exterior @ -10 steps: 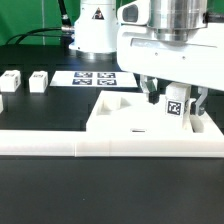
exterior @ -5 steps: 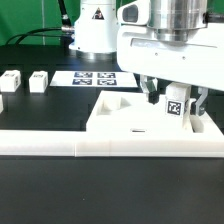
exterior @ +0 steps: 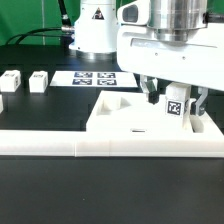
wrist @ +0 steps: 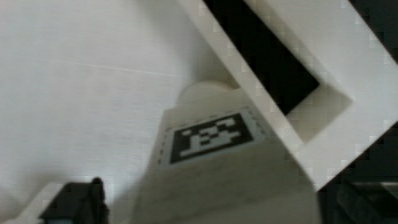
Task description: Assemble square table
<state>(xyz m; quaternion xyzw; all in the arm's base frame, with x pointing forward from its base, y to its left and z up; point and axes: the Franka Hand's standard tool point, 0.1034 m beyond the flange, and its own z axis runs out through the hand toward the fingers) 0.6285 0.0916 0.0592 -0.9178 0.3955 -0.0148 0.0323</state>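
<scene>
The white square slab (exterior: 120, 125) lies against the border rail. A white leg post (exterior: 175, 103) with a black-and-white tag stands upright at the slab's corner, on the exterior view's right. My gripper (exterior: 176, 97) straddles the post's upper part, with a small gap showing between each finger and the post, so it is open. In the wrist view the tagged post (wrist: 214, 140) rises between my dark fingertips (wrist: 80, 200), with the slab (wrist: 89, 80) behind it. Two more tagged leg posts (exterior: 10, 79) (exterior: 38, 80) stand on the exterior view's left.
The long low white border rail (exterior: 60, 145) runs across the front. The marker board (exterior: 95, 77) lies flat behind the slab. The arm's white base (exterior: 95, 30) stands at the back.
</scene>
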